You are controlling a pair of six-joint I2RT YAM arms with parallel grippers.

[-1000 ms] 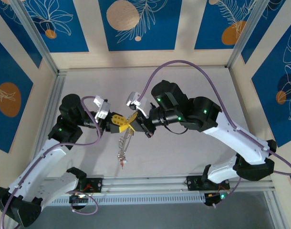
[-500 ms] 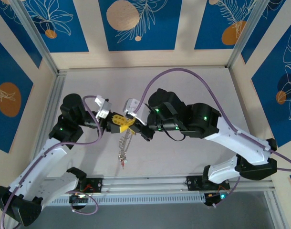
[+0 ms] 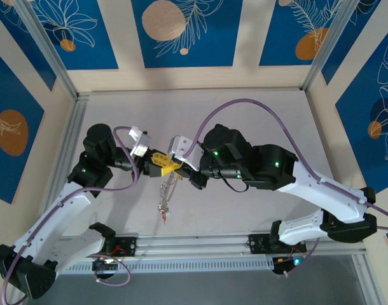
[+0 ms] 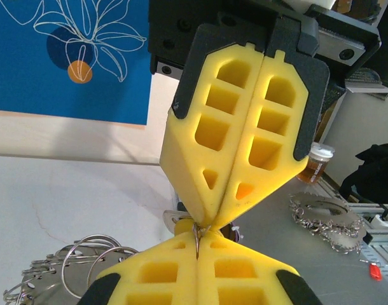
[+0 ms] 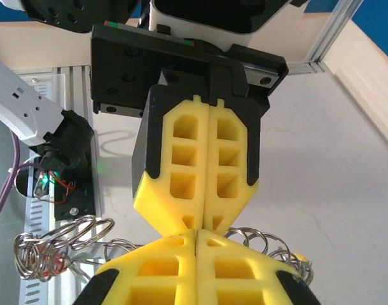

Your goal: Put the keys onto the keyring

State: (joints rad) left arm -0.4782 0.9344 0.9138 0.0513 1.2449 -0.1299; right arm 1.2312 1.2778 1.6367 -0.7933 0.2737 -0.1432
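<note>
My two grippers meet tip to tip above the middle of the table. The left gripper [image 3: 165,163] [image 4: 199,240] is shut on a thin grey wire, the keyring [image 4: 198,234], which runs straight into the shut tips of the right gripper [image 3: 174,168] [image 5: 195,234]. A bunch of keys [image 3: 164,200] and small split rings hangs below the tips, ending in a red tag [image 3: 163,218]. The left wrist view has rings [image 4: 86,264] at the lower left. Rings [image 5: 51,244] fan out beside my right fingers, with a yellow tag [image 5: 301,259] at the right.
Both arms arch over the white table [image 3: 257,206]. An aluminium rail [image 3: 200,244] with the arm bases runs along the near edge. Patterned walls and metal posts [image 3: 51,54] close in the back and sides. A heap of metal chain [image 4: 324,216] lies off the table.
The right arm has turned its wrist. The meeting point of the tips has hardly moved. The hanging bunch stays below.
</note>
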